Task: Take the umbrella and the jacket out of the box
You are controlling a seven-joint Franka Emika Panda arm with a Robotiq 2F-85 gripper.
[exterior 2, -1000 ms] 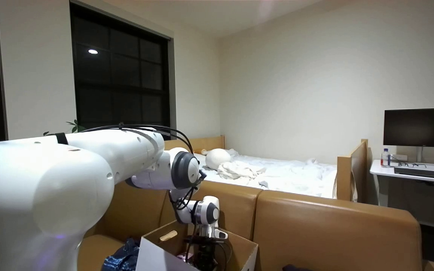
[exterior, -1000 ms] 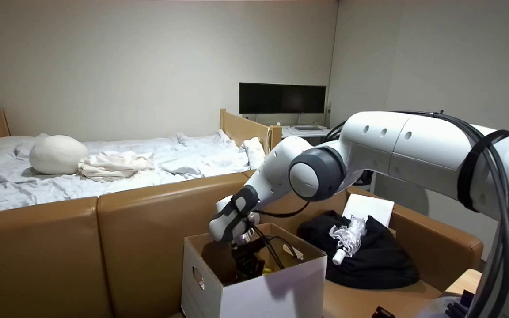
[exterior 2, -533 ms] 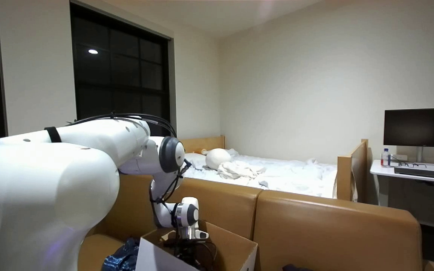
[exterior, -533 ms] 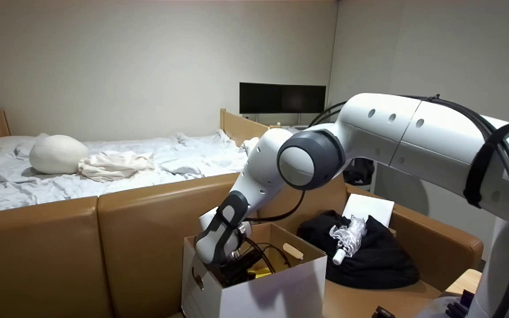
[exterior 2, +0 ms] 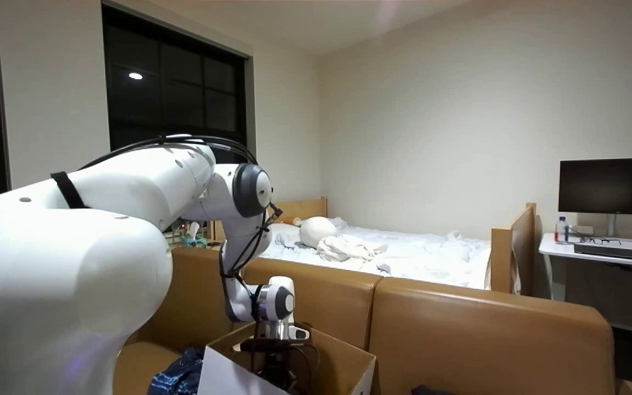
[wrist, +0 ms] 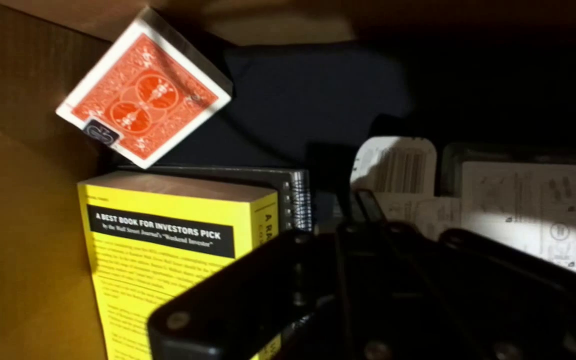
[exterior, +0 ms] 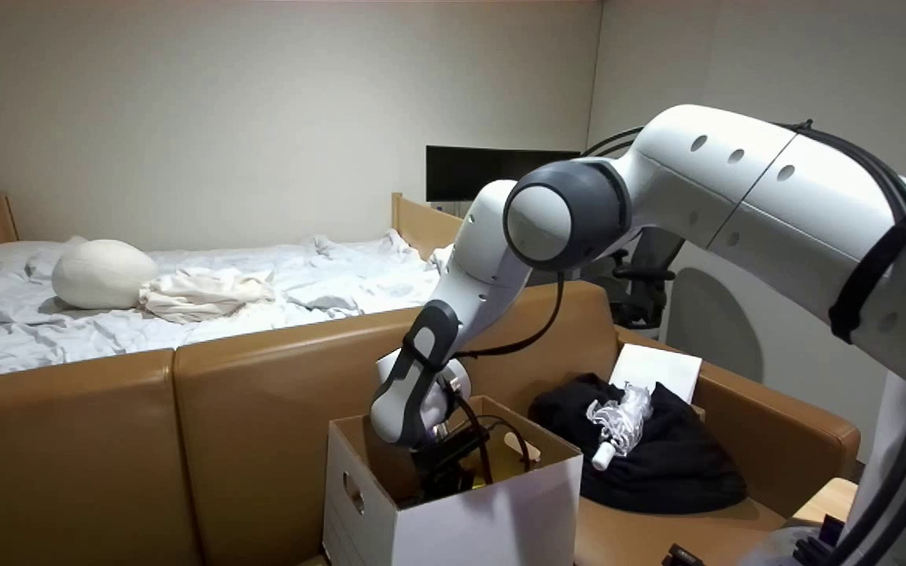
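Currently, wrist view: the gripper (wrist: 358, 212) is seen clenched inside the box (wrist: 23, 210), nothing visible between its tips; contact with the contents can't be judged. A card deck (wrist: 148, 97), a yellow book (wrist: 158, 270), a spiral notebook (wrist: 300, 200) and white packs (wrist: 398, 165) are shown, plus dark cloth (wrist: 318, 95) that can't be identified. In an exterior view, the black jacket (exterior: 681, 472) is found heaped on the sofa (exterior: 618, 538) just beside the box, with the folded umbrella (exterior: 624, 420) lying on top, white handle (exterior: 603, 457) downslope; both are judged out already. Jacket is expected to be soft, limp, bulky but fairly light, not slippery, hard to damage; best pinched deep at the raised fold (exterior: 668, 413) beside the umbrella, sag to be allowed for. Umbrella is expected to be light, stiff along the shaft, slick where the whitish canopy is loose, ribs easily bent; best held by the handle or squarely across the gathered middle, squeezed modestly. If the jacket is to be shifted, the umbrella should be lifted first, or it may be rolled off. In an exterior view, blue patterned cloth (exterior 2: 179, 374) is seen beside the box; a dark scrap (exterior 2: 429, 390) at the bottom edge might be jacket, can't be confirmed; gripper tips are hidden by the box wall.
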